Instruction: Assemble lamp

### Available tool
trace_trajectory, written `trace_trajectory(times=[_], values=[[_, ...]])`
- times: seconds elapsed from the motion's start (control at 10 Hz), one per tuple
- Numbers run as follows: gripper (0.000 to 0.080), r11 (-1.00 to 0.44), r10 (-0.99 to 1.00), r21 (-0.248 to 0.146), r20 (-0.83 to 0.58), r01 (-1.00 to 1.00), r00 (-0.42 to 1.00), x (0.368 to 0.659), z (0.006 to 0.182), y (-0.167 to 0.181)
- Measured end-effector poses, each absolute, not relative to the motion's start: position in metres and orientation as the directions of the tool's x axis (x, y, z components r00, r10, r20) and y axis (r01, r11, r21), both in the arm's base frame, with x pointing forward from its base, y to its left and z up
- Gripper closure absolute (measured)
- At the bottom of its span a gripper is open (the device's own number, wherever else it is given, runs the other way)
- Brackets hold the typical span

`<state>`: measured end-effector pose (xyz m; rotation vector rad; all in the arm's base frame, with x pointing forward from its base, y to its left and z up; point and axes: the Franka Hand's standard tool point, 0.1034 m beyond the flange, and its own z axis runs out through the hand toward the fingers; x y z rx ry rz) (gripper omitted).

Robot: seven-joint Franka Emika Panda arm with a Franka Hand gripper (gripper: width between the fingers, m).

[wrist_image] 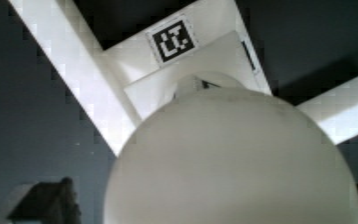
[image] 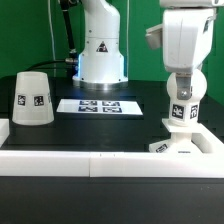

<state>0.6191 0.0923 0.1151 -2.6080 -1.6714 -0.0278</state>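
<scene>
In the exterior view my gripper (image: 181, 98) is at the right, pointing down and shut on the white bulb (image: 181, 112). It holds the bulb upright over the low white base block (image: 176, 142). I cannot tell whether the stem is seated in the base. The large cone shade (image: 32, 98) stands alone on the table at the left. In the wrist view the round bulb (wrist_image: 229, 160) fills most of the picture. The tagged base (wrist_image: 172, 45) lies beyond it. One dark finger (wrist_image: 43, 200) shows beside the bulb.
A white rail (image: 80, 160) runs along the table's near edge, and the base sits against it. The marker board (image: 98, 105) lies at mid table in front of the white robot pedestal (image: 100, 50). Green curtains hang behind.
</scene>
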Motion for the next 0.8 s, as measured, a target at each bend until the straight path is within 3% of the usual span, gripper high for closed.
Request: trace_trajectory(times=[0.2,0.4,0.5,0.8], values=[[0.0101,-0.341,0.940,-0.015,0.009,0.940,0.341,0.6166,0.1116,0.0879],[0.0113,-0.363,0.932,-0.015,0.008,0.932,0.363,0.6167,0.1115,0.0864],[0.0223,-0.364,0.931,-0.015,0.008,0.931,0.364,0.6167,0.1115,0.0861],[0.0223,-0.422,0.906,-0.018,0.010,0.906,0.422,0.6166,0.1113,0.0841]])
